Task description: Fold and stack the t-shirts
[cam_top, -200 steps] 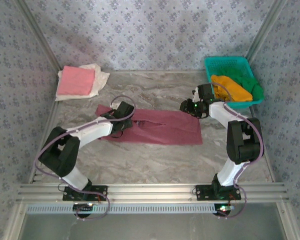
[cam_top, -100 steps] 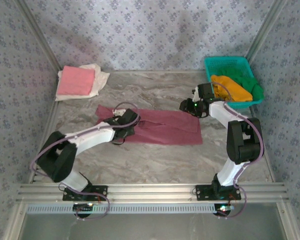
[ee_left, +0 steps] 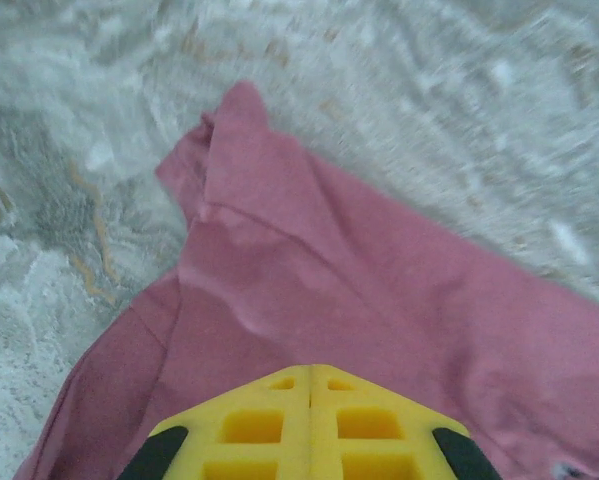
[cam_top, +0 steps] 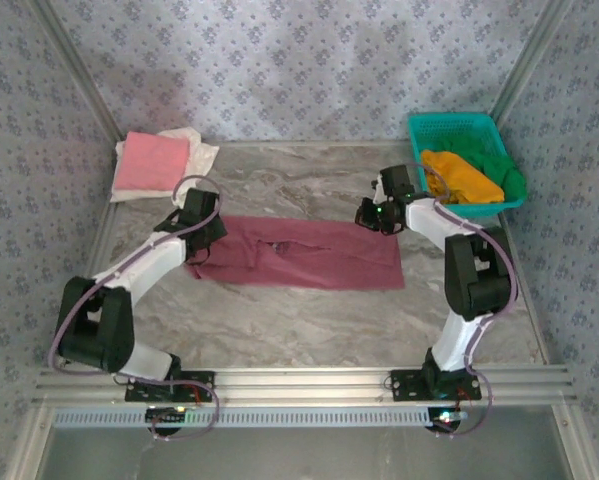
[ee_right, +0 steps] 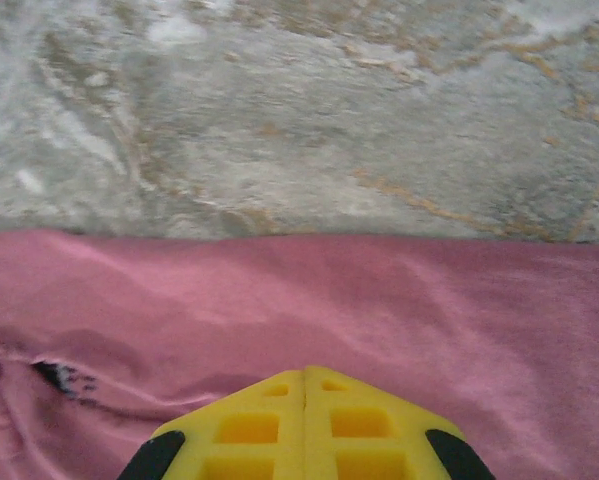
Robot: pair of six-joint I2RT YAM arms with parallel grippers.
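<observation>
A maroon cloth t-shirt [cam_top: 309,252] lies flat on the marbled bench [cam_top: 309,325]. The left gripper [ee_left: 310,372] is over its left end and the right gripper [ee_right: 305,374] over its far-right corner. Both have their jaws pressed together.

Left wrist view: smeared throughout, so the marble-patterned table top [ee_left: 459,90] lacks detail; the yellow ribbed left gripper [ee_left: 309,400] is cut by the bottom edge.

Right wrist view: the yellow ribbed right gripper [ee_right: 305,405] is cut the same way. At lower left, a dark mark [ee_right: 59,380] on the maroon cloth t-shirt [ee_right: 229,300] (cannot tell what).

Top view: at upper left, the cream cloth tee [cam_top: 201,160] is mostly under the folded pink tee [cam_top: 151,164]. At upper right, the green tee [cam_top: 515,182] is largely beneath the orange tee [cam_top: 464,175] in the teal plastic mesh basket [cam_top: 454,125].
</observation>
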